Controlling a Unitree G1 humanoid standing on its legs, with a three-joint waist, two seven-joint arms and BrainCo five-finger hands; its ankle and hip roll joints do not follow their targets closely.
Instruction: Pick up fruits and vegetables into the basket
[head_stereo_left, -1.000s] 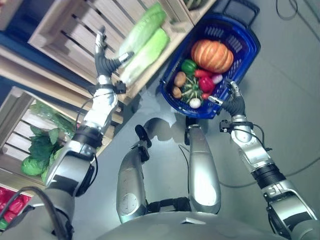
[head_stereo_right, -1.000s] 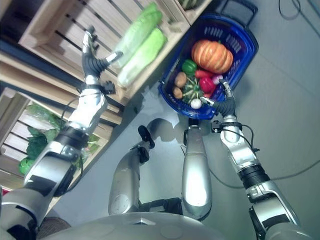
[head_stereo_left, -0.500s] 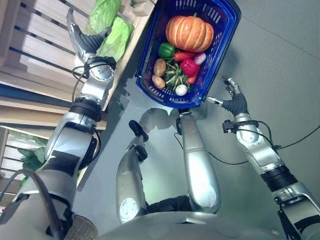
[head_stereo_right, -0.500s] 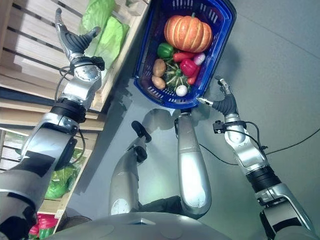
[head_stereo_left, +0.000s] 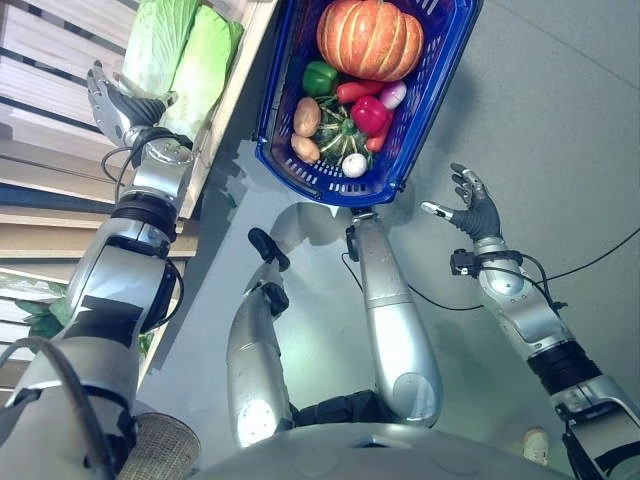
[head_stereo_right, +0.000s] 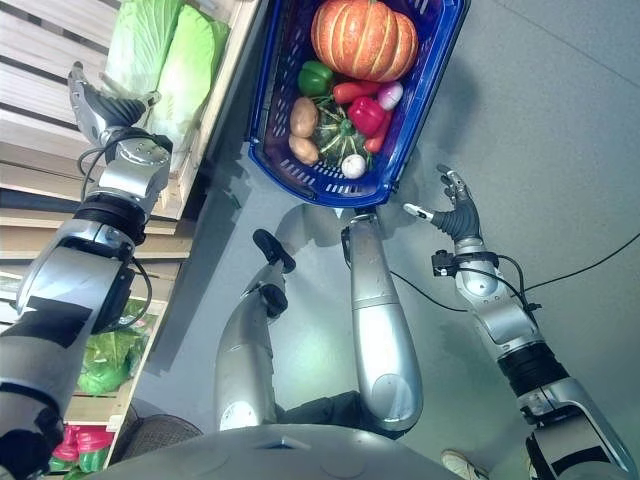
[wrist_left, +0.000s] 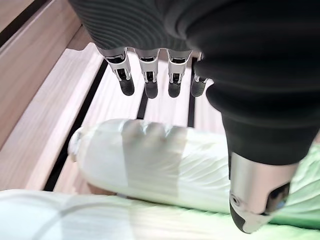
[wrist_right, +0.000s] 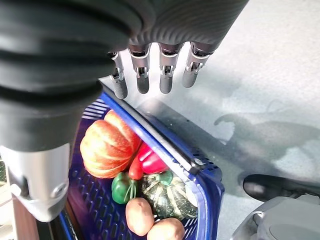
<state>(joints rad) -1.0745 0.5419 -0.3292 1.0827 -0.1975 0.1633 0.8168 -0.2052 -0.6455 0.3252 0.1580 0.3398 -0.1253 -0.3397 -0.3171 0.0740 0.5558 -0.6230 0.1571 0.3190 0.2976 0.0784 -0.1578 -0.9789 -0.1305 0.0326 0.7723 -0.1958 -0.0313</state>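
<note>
Left hand (head_stereo_left: 118, 108), fingers spread and empty, hovers just beside the long pale-green cabbage (head_stereo_left: 200, 66), its axis running away along the slatted wooden crate (head_stereo_left: 60, 60).

Both arms outstretched, left robot hand (head_stereo_left: 118, 108) and right robot hand (head_stereo_left: 474, 210) empty (fingers straight).

It looks like a food shop: wooden crates (head_stereo_left: 60, 60) at the upper left hold cabbages (head_stereo_left: 178, 50), more greens (head_stereo_right: 105, 365) sit at the lower left, and a blue shopping basket (head_stereo_left: 425, 95) of vegetables stands on the grey floor (head_stereo_left: 560, 130)
</note>
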